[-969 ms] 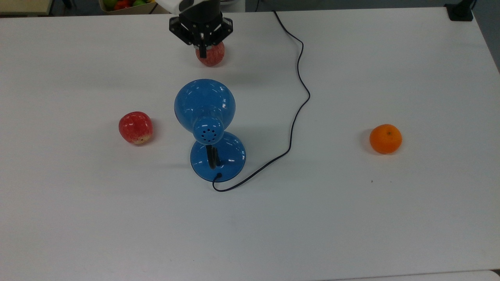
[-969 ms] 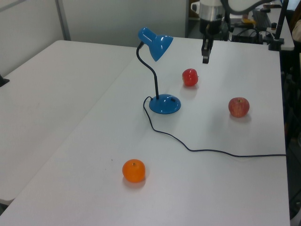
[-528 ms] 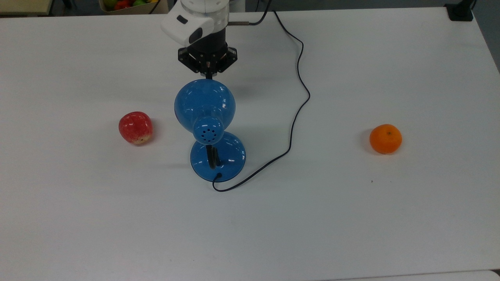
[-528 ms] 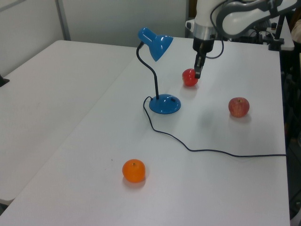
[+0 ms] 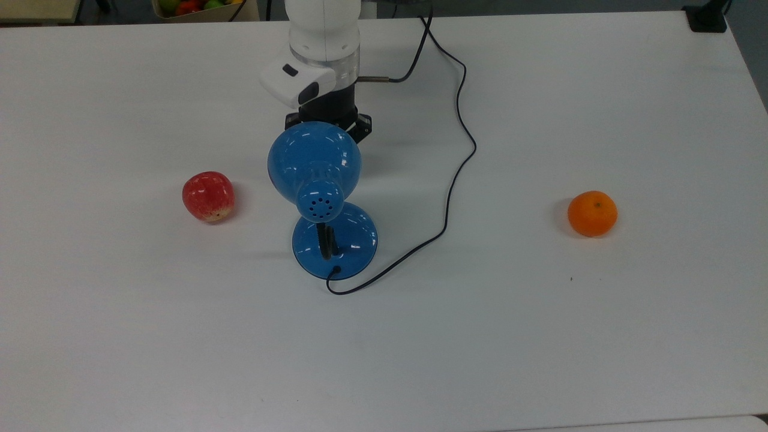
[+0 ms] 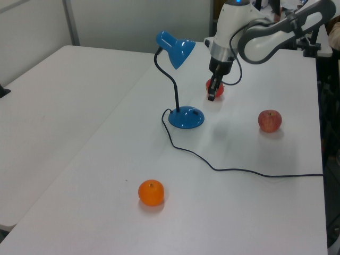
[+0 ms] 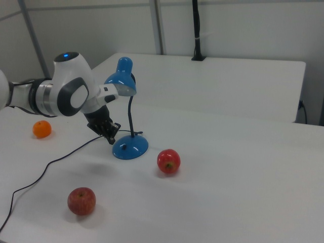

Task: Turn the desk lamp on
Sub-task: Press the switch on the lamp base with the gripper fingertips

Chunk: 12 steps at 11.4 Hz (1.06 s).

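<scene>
The desk lamp stands mid-table, its blue dome shade (image 5: 315, 157) and vented cap over a black neck and a round blue base (image 5: 335, 240). A thin black cord (image 5: 459, 174) runs from the base to the far edge. In the left view the shade (image 6: 176, 45) arches above the base (image 6: 186, 117). My gripper (image 6: 212, 96) hangs low, shut and holding nothing, between the base and a red apple (image 6: 217, 87). In the right view my gripper (image 7: 112, 137) is just left of the base (image 7: 130, 147). The top view's shade covers my fingertips; the white arm (image 5: 324, 42) reaches in from the far side.
A red apple (image 5: 208, 195) lies at the top view's left of the lamp and an orange (image 5: 592, 213) far to its right. A paler apple (image 6: 270, 120) sits at the left view's right. The cord loops across the table (image 5: 180, 336). A fruit box (image 5: 198, 7) stands beyond the far edge.
My arm has come from the table's far edge toward the lamp and dropped lower. The gripper now sits under the shade in the top view. The lamp and fruit have not moved.
</scene>
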### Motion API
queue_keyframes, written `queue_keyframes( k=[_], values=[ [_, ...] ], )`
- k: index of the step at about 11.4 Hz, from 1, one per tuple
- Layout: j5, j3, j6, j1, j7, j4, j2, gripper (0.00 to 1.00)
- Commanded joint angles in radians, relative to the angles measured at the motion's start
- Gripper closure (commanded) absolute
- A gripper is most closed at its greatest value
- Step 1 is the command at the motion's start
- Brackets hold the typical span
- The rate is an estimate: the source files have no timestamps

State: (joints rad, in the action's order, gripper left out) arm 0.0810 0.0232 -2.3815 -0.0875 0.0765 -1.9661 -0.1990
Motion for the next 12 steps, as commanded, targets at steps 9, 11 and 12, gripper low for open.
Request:
queue_keyframes(
  k=[9,11,12],
  values=[
    [0.045,-0.009,-0.292,-0.003,0.06,0.018,-0.137,1.0],
    [0.048,-0.011,-0.312,-0.002,0.06,0.018,-0.151,1.0],
    [0.052,-0.012,-0.315,-0.002,0.06,0.018,-0.154,1.0]
  ],
)
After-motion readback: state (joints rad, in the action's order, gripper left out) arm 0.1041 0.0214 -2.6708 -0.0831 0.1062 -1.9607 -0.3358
